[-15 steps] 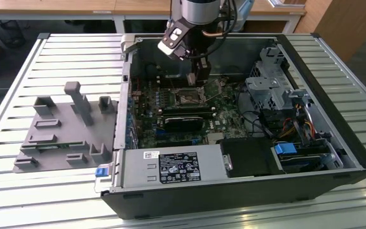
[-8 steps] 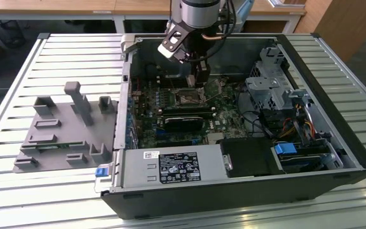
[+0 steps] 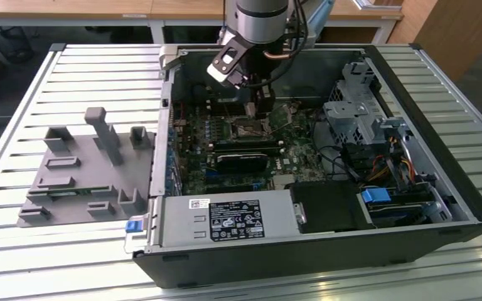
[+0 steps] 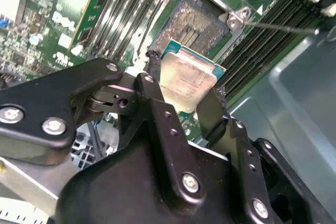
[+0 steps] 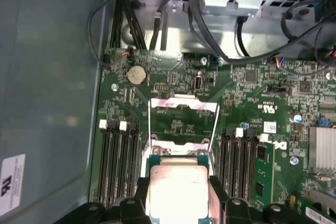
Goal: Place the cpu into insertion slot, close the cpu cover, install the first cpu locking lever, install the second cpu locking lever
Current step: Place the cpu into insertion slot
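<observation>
My gripper (image 4: 185, 80) is shut on the cpu (image 4: 189, 77), a pale silver square chip held by two opposite edges between the black fingers (image 4: 212, 108). The chip hangs tilted just above the insertion slot (image 4: 197, 22), whose dark square bed lies bare in the green board. In the first wrist view the cpu (image 5: 178, 187) sits between the fingers over the slot, and the cpu cover (image 5: 184, 103) stands swung open behind it. A thin locking lever (image 4: 283, 27) sticks out beside the slot. In the exterior view the gripper (image 3: 255, 108) hovers over the slot (image 3: 250, 130) inside the case.
Black memory slots (image 5: 121, 161) flank the socket on both sides. Cables (image 5: 157, 19) and a metal drive cage (image 3: 354, 116) lie near it. The power supply (image 3: 228, 219) fills the case's front. A grey fixture (image 3: 82, 169) rests on the slatted table on the exterior view's left.
</observation>
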`<state>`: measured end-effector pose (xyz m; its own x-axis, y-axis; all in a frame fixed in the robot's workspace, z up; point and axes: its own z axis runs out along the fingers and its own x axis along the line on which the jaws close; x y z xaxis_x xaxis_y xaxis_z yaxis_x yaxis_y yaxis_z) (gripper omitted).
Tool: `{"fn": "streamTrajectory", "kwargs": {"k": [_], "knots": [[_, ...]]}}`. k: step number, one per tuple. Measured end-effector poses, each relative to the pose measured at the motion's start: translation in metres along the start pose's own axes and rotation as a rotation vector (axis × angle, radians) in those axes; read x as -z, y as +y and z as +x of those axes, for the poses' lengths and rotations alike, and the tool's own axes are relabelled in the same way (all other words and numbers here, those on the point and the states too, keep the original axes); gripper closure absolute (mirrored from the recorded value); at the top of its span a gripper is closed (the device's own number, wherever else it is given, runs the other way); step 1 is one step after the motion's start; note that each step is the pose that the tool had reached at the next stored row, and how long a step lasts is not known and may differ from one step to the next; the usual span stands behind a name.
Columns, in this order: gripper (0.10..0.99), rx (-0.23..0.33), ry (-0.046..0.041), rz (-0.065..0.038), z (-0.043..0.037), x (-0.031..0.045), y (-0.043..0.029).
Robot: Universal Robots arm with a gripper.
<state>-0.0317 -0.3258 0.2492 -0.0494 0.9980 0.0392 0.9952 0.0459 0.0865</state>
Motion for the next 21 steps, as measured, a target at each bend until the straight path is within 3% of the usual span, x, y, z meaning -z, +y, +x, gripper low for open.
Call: {"fn": "streamTrajectory", "kwargs": {"k": [10, 13, 21], "knots": [[0.561, -0.019, -0.0059, -0.001, -0.0003, -0.0169, -0.005], [0.561, -0.019, -0.0138, 0.0, -0.0004, -0.0209, -0.0059], [0.561, -0.023, -0.0152, 0.0, 0.002, -0.0296, -0.0143]]}}
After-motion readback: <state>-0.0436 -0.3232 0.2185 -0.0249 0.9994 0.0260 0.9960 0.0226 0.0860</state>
